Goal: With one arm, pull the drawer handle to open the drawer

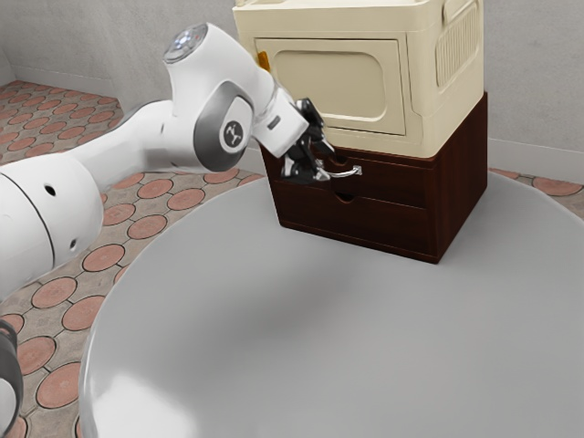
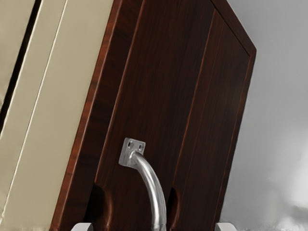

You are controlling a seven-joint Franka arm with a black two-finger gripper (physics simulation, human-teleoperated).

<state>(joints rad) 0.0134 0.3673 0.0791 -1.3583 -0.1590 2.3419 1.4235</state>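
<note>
Gripper [image 1: 321, 163] wide open, 2 fingertips [image 2: 82, 227] either side of the silver handle [image 2: 154, 187]; nothing in its grasp

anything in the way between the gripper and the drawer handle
Nothing visible stands between them: the gripper is right at the curved metal handle on the upper drawer, its fingers open to either side.

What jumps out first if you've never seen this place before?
The big cream plastic box on the dark brown wooden drawer unit, towards the far side of the round grey table. Next, the white robot arm from the exterior view's left, its open black fingers at the upper drawer's curved silver metal handle.
</note>
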